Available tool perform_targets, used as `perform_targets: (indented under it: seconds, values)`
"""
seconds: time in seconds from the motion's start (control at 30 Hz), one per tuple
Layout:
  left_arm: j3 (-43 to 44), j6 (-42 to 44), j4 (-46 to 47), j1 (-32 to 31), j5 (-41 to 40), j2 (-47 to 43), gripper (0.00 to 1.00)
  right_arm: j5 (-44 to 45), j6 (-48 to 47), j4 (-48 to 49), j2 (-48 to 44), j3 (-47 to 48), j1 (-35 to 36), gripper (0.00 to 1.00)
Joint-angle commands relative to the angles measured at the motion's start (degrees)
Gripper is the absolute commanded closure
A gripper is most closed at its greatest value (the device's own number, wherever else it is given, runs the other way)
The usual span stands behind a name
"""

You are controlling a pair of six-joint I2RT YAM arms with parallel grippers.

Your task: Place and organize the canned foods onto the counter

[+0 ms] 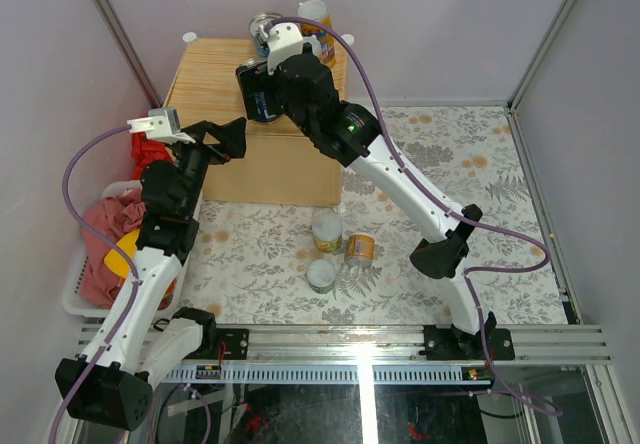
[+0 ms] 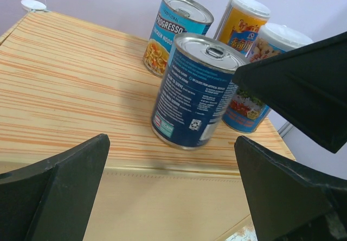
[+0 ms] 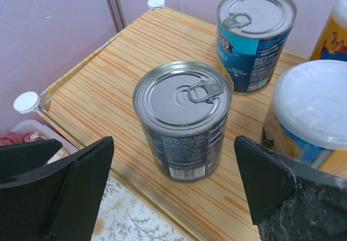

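The counter is a light-wood box with a striped top. On it, near the front edge, stands a dark blue can with a silvery pull-tab lid. My right gripper is open, its fingertips just short of this can and clear of it. Behind it stand a light blue can, an orange can and a white-lidded blue one. My left gripper is open and empty in front of the counter's edge, facing the dark blue can. Three more cans sit on the floral mat.
A white basket of red clothes stands at the left, beside the left arm. White knobs mark the counter's corners. The floral mat stretches right of the counter. Purple walls close in the back and sides.
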Motion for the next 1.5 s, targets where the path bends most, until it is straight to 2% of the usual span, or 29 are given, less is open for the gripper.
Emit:
perform_targets:
  seconds: [0.0,0.33,0.63,0.83,1.1,1.27,1.47]
  values:
    - [0.09,1.32,4.37,-0.35,0.2,0.14,0.0,-0.08,0.52,4.65,-1.95,1.81,-0.19,0.0]
    - [0.04,0.23,5.27,-0.4,0.38,1.21,0.0,1.49,-0.07,5.17,-3.65,0.61,0.08,0.0]
    - [1.64,-0.54,2.86,-0.42,0.6,0.89,0.0,4.47,-2.41,5.66,-10.01,-5.69,1.69,0.0]
    - [2.45,-0.9,-1.92,-0.37,2.09,-1.67,0.0,8.62,-1.44,8.51,-22.33,-22.95,2.68,0.0]
    - [3.77,-1.45,-9.84,-2.14,10.24,-3.92,0.0,16.75,3.18,11.92,-40.33,-47.98,2.99,0.0]
    - [2.36,-0.83,-14.63,-6.22,10.83,-7.58,0.0,21.39,6.97,11.06,-49.24,-62.08,3.07,0.01]
    - [-3.08,-2.02,-19.46,-13.37,6.71,-14.08,0.0,25.81,13.26,7.55,-55.97,-74.05,2.97,0.01]
